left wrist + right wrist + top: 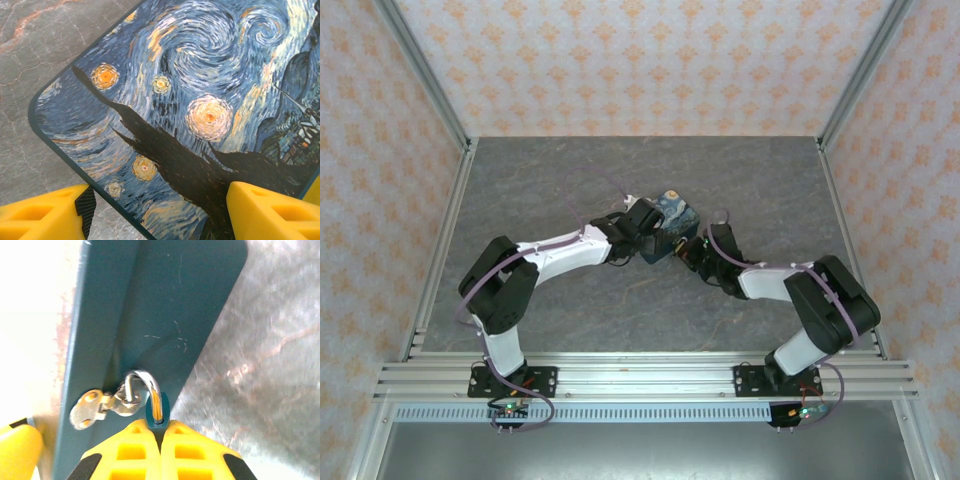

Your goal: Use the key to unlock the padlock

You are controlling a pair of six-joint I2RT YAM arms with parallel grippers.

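Padlock on a blue box with yellow swirls; left end effector wide, right end effector closed.

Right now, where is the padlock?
The padlock hangs low in the right wrist view, on the blue box's metal clasp, touching the right gripper's closed tips.

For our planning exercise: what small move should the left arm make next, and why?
Probably close the left gripper on the starry-print box: its fingers straddle it open, while the right gripper pinches the padlock on its hasp, so the box needs steadying.
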